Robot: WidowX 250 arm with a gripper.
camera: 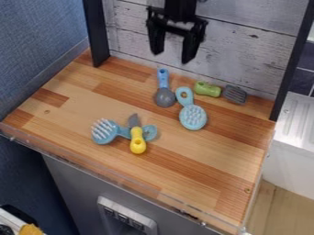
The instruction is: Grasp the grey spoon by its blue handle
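Note:
High at the top of the view, my black gripper (174, 48) hangs open with nothing between its fingers, in front of the whitewashed planks. Nearest below it lies a spoon (164, 96) with a blue handle and grey bowl. Right of the spoon is a light blue brush (193, 117), bristles up. Farther right lies a spatula (235, 94) with a green handle and grey slotted head. Toward the front left, a yellow-handled knife (138, 141) with a grey blade crosses the handle of a second blue brush (104, 132), whose white bristles face up.
The wooden counter (202, 176) has a clear raised strip along its front edge. Dark posts (96, 34) stand at both back corners, with a plank wall (245, 50) between them. A blue wall is on the left and a white sink unit (297, 137) on the right.

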